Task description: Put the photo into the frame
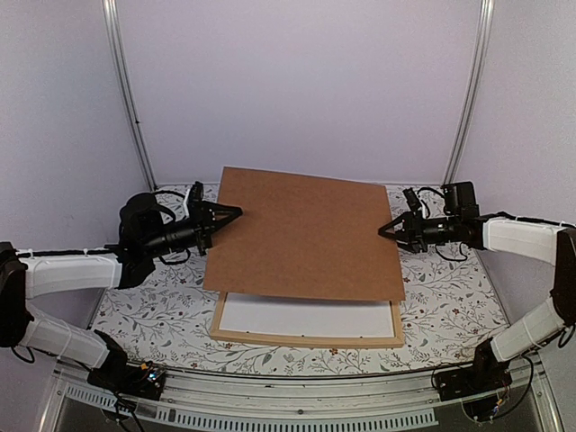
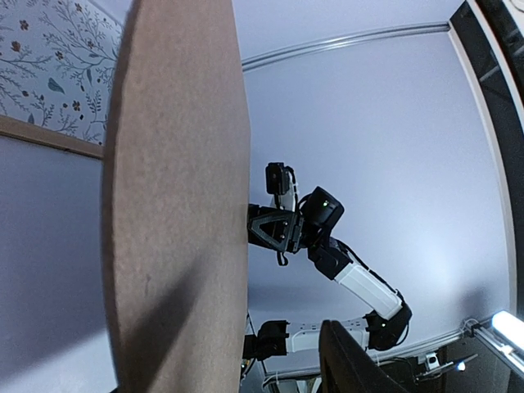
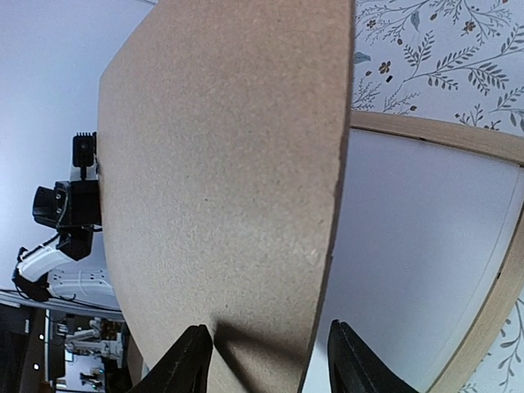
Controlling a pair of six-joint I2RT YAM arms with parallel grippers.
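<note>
The board (image 1: 306,234) sits between the left hand (image 1: 232,213) and right hand (image 1: 385,230), above the frame (image 1: 306,339), which lies on the counter (image 1: 450,297) toward the front.

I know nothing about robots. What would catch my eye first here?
A big brown board fills the middle, held up in the air between the left gripper at its left edge and the right gripper at its right edge. Under its near edge lies the light-wood frame with a white surface inside, on a flower-patterned table cover.
</note>
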